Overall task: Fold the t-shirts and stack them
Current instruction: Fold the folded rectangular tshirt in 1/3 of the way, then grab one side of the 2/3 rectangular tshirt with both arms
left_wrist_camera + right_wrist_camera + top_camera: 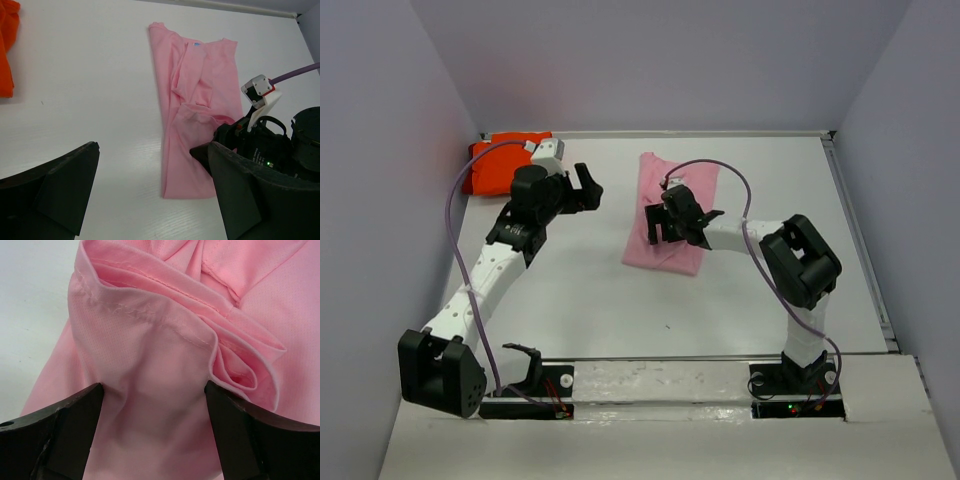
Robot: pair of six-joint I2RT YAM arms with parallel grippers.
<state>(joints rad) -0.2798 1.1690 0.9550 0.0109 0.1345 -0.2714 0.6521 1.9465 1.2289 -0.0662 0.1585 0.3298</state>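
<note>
Pink cloth fills the space under the right tool [152, 387]. The pink shirt [150, 365] lies directly below it, with a stitched hem just ahead of the fingertips and the cloth rucked into a small roll beside the right-hand finger. The jaws stand wide apart and hold nothing. They straddle a flat patch of fabric, probably so that closing would pinch up one layer next to the ruck instead of the whole bundle.

Seen from above, the shirt is a long strip on the surface [570, 290], its sides apparently turned in. On that view the lengthwise fold looks done and the crosswise one is left to do. The loose cloth near the tool would need smoothing or lifting first.

The left tool [152, 147] is also spread wide and empty. It hangs over bare surface, with the pink shirt ahead and to its right and the other arm's wrist just past its right finger. It seems held back there to keep clear of the working arm, though near enough to take the shirt's other edge.

The orange shirt [500, 165] lies behind and to the left of that tool, bunched in the far corner, well apart from the pink one. Stacking is not yet begun.
</note>
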